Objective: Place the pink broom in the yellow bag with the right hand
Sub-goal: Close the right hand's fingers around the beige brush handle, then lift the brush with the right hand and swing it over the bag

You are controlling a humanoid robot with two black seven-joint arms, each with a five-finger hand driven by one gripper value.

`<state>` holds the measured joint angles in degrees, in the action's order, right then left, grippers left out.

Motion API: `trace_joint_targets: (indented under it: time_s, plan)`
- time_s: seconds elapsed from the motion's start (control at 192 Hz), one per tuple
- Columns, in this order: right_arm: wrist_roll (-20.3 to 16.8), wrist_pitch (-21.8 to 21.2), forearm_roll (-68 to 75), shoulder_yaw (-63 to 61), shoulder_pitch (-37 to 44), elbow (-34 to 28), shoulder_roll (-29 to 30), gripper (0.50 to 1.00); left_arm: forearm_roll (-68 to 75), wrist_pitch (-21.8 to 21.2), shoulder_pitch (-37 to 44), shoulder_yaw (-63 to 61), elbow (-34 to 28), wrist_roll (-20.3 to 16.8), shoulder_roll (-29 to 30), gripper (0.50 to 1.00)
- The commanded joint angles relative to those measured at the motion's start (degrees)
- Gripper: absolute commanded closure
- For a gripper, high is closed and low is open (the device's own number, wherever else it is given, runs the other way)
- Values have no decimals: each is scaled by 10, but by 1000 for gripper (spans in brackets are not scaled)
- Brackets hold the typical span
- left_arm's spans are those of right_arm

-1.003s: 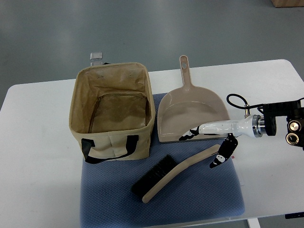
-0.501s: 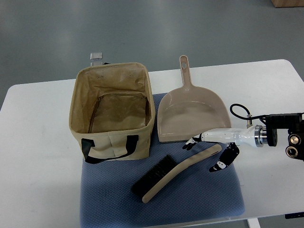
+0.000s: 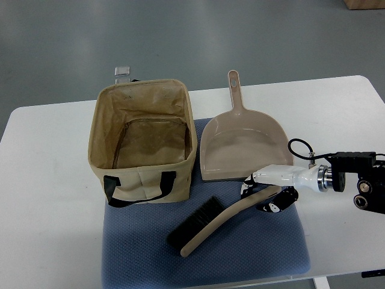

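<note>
- Fingers (image 3: 272, 206) of the right hand (image 3: 267, 192) curl narrowly around the pink broom (image 3: 224, 218) handle's end.
- Broom lies on the blue mat (image 3: 252, 247), near the table's (image 3: 48, 198) front edge.

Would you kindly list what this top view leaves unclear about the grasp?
- Right hand on the broom handle: the view doesn't show whether the fingers grip it firmly.
- Bag near inner wall: hidden by the steep angle.
- Right arm: cut off by the right edge.
- Left arm: out of frame.
</note>
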<state>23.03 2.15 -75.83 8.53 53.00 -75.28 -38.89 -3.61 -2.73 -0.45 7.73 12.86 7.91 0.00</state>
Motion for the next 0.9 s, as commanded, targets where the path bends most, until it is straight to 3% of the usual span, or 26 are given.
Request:
trace_joint_targets:
  time_s: [0.0, 0.371, 0.574, 0.893]
  plan:
    - [0, 5, -8, 0, -5, 5, 4, 1000, 0, 0, 0, 0, 1, 0, 0, 500]
    - [-2, 0, 0, -46, 23, -3, -22, 1000, 0, 0, 0, 0, 1, 0, 0, 500]
    - [-2, -7, 4, -52, 55, -58, -96, 1000, 0, 0, 0, 0, 1, 0, 0, 500]
    - [-1, -79, 50, -153, 58, -126, -213, 1000, 1, 1, -1, -1, 1, 0, 0, 500]
